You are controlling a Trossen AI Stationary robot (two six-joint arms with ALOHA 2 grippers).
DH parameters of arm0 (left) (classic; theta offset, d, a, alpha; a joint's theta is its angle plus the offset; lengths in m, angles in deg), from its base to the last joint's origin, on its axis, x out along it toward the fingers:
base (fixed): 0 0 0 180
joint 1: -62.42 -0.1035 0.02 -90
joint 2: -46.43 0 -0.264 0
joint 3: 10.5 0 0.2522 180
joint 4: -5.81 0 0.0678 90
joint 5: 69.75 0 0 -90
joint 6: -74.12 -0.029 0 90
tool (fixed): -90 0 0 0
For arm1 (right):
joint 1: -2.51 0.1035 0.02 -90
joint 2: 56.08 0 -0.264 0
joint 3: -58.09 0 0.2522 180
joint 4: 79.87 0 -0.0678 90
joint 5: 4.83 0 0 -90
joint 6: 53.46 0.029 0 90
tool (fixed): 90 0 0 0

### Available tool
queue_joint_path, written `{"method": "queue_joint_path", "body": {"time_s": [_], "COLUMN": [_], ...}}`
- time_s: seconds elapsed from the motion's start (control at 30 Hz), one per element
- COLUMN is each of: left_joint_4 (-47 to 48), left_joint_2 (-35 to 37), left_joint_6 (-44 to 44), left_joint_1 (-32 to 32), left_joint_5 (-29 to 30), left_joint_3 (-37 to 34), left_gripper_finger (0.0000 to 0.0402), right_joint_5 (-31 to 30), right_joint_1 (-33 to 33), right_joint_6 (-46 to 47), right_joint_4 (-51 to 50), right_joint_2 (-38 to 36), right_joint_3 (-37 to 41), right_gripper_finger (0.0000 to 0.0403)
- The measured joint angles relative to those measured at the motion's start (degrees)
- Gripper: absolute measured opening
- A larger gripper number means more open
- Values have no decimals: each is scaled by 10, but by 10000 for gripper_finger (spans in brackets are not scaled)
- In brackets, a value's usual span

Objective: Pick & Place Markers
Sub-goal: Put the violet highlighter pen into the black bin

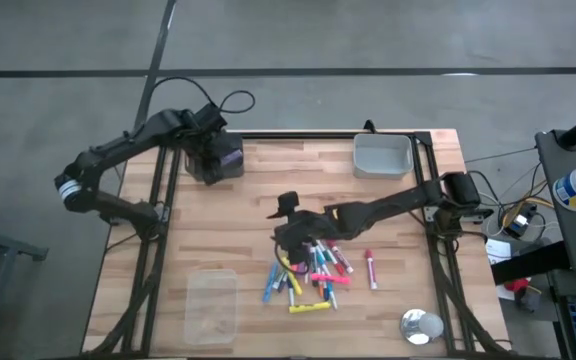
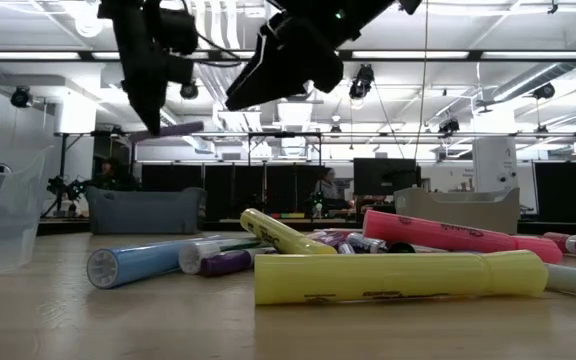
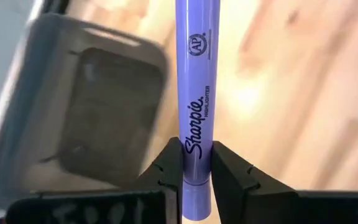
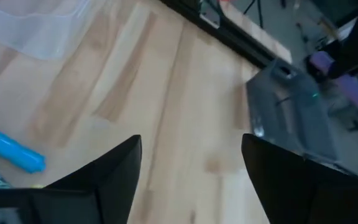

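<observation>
Left gripper (image 3: pixel 196 180) up at the table's far left corner, above a dark grey bin (image 1: pixel 215 158), pinching a purple highlighter (image 3: pixel 195 93) between both fingers. Highlighter's long axis straight out ahead of the fingers; in the low view the same pen lying close to level, well above the tabletop. Readable on the barrel: "Sharpie" in script with a smaller word beside it, plus a round "AP" seal nearer the far end.

Right gripper (image 4: pixel 188 168) hanging over the near-centre of the wooden table (image 1: pixel 268 180), fingers spread wide, nothing between them, just above the far edge of the heap of markers (image 1: pixel 310 272).

Heap lying flat, long axes every which way: a yellow highlighter (image 2: pixel 398 278) broadside to the low camera, a pink one (image 2: pixel 448 235) behind it, a blue one (image 2: pixel 138 265) end-on with its round cap face showing. One red-capped marker (image 1: pixel 371 268) alone just right of the heap, pointing toward the far edge.

A light grey bin (image 1: pixel 382 155) at the far right, a clear container (image 1: pixel 211 303) near left, a shiny round thing (image 1: pixel 420 326) near right. Bare wood between heap and bins.
</observation>
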Motion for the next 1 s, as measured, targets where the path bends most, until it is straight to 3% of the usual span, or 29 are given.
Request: {"method": "queue_joint_path", "body": {"time_s": [0.1,0.27,0.4,0.57,1.0], "left_joint_4": [10,15,13,10,-19], "left_joint_2": [11,16,14,13,13], "left_joint_6": [40,88,135,166,199], "left_joint_1": [28,78,122,170,223], "left_joint_5": [-44,-170,-221,-253,-285], "left_joint_3": [0,0,0,-1,-1], "left_gripper_finger": [51,52,52,52,52], "right_joint_5": [-2,-28,-53,-60,-56], "right_joint_1": [-5,-7,-4,2,3], "right_joint_6": [-26,-105,-196,-270,-327], "right_joint_4": [6,40,85,121,133], "right_joint_2": [0,0,0,0,1], "right_joint_3": [-8,-9,-9,-9,-9], "right_gripper_finger": [267,265,264,265,244]}}
